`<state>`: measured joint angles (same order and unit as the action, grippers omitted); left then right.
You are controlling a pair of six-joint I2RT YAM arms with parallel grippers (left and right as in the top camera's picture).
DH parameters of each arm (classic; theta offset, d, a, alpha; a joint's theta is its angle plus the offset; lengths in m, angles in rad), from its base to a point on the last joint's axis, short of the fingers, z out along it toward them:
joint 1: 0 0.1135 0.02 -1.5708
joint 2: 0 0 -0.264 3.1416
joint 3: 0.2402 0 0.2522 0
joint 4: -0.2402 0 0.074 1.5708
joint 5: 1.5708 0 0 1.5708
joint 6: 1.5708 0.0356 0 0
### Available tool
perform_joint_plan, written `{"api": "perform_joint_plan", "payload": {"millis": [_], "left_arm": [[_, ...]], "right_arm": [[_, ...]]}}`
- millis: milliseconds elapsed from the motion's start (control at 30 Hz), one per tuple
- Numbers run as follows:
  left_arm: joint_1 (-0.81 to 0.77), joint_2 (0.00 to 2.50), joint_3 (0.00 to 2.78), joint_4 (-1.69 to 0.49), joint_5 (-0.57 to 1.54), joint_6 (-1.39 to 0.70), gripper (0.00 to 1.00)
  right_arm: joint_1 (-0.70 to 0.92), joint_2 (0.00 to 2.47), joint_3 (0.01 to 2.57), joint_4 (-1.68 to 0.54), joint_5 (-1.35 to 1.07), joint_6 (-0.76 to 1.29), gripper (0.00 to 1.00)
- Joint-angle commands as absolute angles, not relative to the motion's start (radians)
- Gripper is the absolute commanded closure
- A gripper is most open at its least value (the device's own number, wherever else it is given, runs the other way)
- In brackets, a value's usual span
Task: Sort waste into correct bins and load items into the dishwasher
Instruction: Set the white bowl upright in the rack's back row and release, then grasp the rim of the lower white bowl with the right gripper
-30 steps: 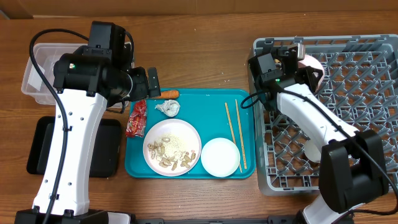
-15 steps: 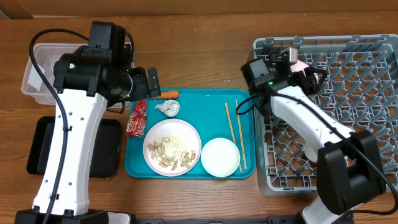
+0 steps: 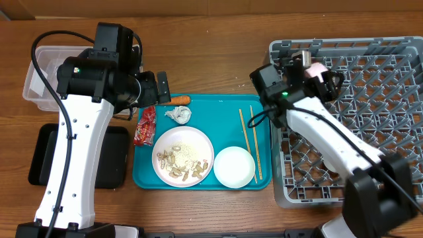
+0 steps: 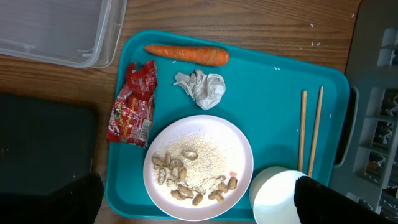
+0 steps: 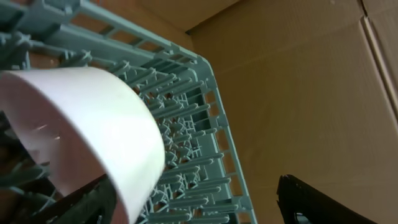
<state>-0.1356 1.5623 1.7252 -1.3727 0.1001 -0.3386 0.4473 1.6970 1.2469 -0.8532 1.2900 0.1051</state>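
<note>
On the teal tray [image 3: 218, 109] lie an orange carrot [image 3: 177, 100] [image 4: 186, 54], a red wrapper [image 3: 145, 125] [image 4: 132, 112], a crumpled tissue [image 3: 178, 114] [image 4: 200, 88], a white plate [image 3: 183, 157] [image 4: 198, 167] with rice and nutshells, a white bowl [image 3: 234, 166] [image 4: 277, 196] and chopsticks [image 3: 249, 140] [image 4: 310, 130]. My left gripper [image 3: 158, 89] [image 4: 199, 211] hangs open above the tray. Another white bowl [image 3: 322, 69] [image 5: 81, 124] sits tilted in the grey rack's [image 3: 370, 132] [image 5: 205, 124] far left corner. There my right gripper [image 3: 310, 66] [image 5: 202, 208] is open, one finger beside the bowl.
A clear tub [image 3: 39, 79] [image 4: 56, 31] stands at the far left, with the flat black tray [image 3: 39, 165] [image 4: 43, 143] in front of it. The left arm's white link crosses the black tray. Brown cardboard walls rise behind the rack.
My right arm has shifted left toward the rack's left edge, and the bowl has moved slightly left with it. The left arm and the tray's contents have not moved.
</note>
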Motion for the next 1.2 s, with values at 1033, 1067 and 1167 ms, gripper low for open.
{"api": "perform_joint_plan", "payload": {"millis": [1033,1067,1167], "left_arm": [[-0.131,1.558,1.742,-1.373,0.097,-0.348,0.0],[-0.131,1.558,1.742,-1.373,0.097,-0.348,0.0],[-0.131,1.558,1.742,-1.373,0.097,-0.348,0.0]], "right_arm": [[0.732,1.493,1.313,-0.981,-0.061,0.286,0.14],[0.732,1.499,1.301,-0.989,-0.062,0.287,0.18],[0.732,1.522,1.248,-0.999,-0.061,0.302,0.28]]}}
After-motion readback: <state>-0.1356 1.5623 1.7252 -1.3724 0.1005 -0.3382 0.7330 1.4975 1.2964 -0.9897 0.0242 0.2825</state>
